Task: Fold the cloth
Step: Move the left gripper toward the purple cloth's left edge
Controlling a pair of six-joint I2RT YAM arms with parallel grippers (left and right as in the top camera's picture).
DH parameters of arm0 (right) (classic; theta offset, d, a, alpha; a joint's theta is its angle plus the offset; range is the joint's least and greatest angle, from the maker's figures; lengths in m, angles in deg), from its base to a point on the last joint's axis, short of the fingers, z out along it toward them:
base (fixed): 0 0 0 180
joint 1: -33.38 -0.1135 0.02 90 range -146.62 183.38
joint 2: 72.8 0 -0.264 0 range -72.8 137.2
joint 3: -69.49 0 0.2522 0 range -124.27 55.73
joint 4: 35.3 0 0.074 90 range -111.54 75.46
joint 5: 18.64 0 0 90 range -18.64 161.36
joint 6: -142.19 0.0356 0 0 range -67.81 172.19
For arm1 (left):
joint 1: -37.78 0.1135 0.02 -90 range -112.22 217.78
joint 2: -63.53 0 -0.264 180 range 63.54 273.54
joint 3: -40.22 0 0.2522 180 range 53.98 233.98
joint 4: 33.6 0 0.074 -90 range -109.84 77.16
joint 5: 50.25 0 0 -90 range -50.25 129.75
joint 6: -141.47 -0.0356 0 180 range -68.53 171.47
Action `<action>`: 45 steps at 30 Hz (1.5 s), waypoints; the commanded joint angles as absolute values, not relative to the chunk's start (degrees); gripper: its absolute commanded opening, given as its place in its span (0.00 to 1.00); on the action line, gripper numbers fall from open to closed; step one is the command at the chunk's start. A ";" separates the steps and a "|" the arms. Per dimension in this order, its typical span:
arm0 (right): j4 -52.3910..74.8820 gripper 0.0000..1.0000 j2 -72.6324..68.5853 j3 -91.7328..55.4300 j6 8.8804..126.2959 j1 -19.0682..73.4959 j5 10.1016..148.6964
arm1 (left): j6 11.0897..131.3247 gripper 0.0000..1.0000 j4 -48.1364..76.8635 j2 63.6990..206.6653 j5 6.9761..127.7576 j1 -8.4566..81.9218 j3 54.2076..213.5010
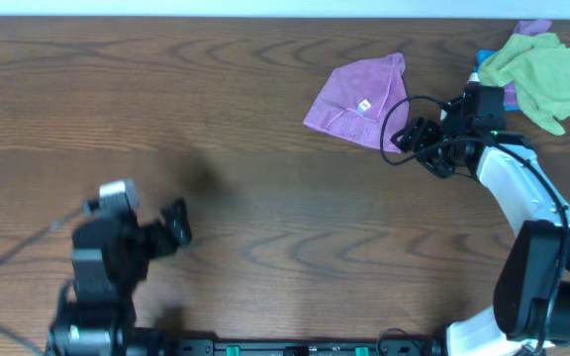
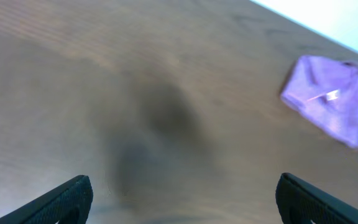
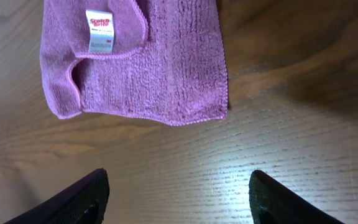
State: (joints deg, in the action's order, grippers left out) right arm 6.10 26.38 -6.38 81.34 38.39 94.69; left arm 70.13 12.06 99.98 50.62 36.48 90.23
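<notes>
The cloth (image 1: pixel 357 95) is a lilac terry towel lying folded and a little rumpled on the wooden table, far right of centre, its white tag (image 1: pixel 365 106) facing up. In the right wrist view the cloth (image 3: pixel 154 68) fills the top of the frame with its tag (image 3: pixel 100 30) showing. My right gripper (image 1: pixel 405 135) hovers just off the cloth's right edge, open, nothing between its fingers (image 3: pixel 86 196). My left gripper (image 1: pixel 178 223) stands open over bare table at the near left, far from the cloth (image 2: pixel 328 99).
A yellow-green cloth (image 1: pixel 542 74) lies heaped at the far right corner, over a blue cloth (image 1: pixel 485 61) and a bit of purple one (image 1: pixel 532 27). The table's far edge (image 1: pixel 265 18) runs along the top. A cable (image 1: pixel 8 257) trails from the left arm.
</notes>
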 commanded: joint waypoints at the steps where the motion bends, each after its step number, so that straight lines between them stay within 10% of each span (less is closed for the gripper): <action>1: 5.53 0.73 27.76 -5.97 83.50 38.66 95.39 | 71.22 0.95 11.75 109.62 59.26 36.24 100.00; 21: 3.34 0.73 28.17 -5.97 86.14 38.55 94.64 | 95.92 0.95 -8.51 151.13 86.01 34.84 116.63; 45: 2.45 0.73 29.55 -5.97 89.49 36.51 93.92 | 95.37 0.95 -6.83 177.33 78.95 17.86 136.48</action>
State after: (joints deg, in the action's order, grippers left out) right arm 2.62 28.94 -6.32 88.66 36.99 94.27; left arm 95.17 -6.78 177.09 80.15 18.67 135.03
